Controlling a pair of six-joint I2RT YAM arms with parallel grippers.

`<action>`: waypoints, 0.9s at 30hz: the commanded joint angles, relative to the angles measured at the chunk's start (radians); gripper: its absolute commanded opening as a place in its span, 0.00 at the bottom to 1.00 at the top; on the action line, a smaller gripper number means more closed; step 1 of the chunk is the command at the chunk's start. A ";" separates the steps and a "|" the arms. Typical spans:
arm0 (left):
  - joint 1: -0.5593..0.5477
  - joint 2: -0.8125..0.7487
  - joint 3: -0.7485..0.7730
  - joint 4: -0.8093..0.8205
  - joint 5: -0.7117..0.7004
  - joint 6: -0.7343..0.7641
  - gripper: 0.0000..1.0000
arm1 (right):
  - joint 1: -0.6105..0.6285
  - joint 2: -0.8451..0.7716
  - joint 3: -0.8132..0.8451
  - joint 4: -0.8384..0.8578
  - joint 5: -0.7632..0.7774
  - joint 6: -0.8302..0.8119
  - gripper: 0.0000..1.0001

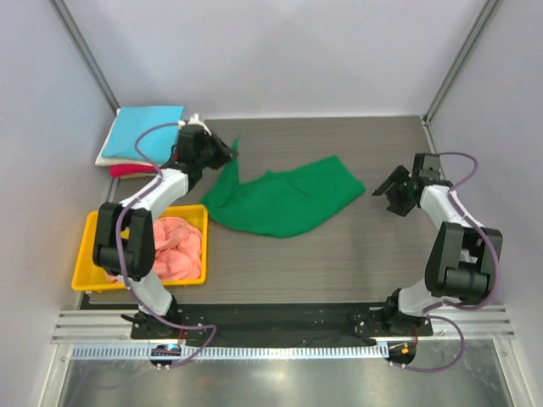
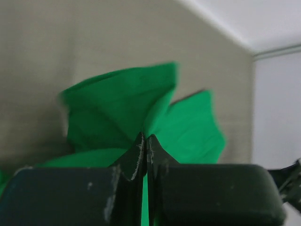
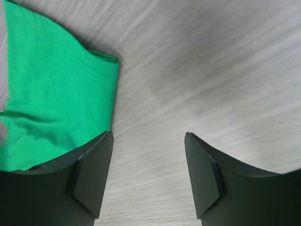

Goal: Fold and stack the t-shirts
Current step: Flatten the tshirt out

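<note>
The bright green t-shirt (image 1: 284,202) lies crumpled in the middle of the table, one corner pulled up toward the back left. My left gripper (image 1: 229,156) is shut on that corner; in the left wrist view the green cloth (image 2: 122,101) fans out from the closed fingertips (image 2: 136,155). My right gripper (image 1: 386,191) is open and empty over bare table, just right of the shirt; the shirt's edge shows in the right wrist view (image 3: 51,94). A salmon-pink shirt (image 1: 174,246) lies bunched in the yellow tray (image 1: 85,254). A folded stack with the sky-blue shirt (image 1: 144,131) on top sits at the back left.
The cream layer (image 1: 103,158) and the red layer (image 1: 123,170) show under the blue shirt. Grey walls and metal posts enclose the table on three sides. Bare wood-grain table (image 1: 365,246) lies right of and in front of the green shirt.
</note>
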 commanded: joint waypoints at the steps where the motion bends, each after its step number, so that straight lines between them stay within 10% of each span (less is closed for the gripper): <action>1: 0.001 -0.002 -0.040 -0.006 0.073 0.001 0.00 | 0.029 0.052 0.125 0.088 -0.077 0.001 0.68; 17: -0.057 -0.089 -0.254 -0.028 0.059 0.008 0.00 | 0.363 0.841 1.086 -0.158 0.309 -0.223 0.69; 27: -0.059 -0.108 -0.287 -0.042 0.061 0.027 0.00 | 0.408 0.971 1.206 -0.223 0.547 -0.278 0.68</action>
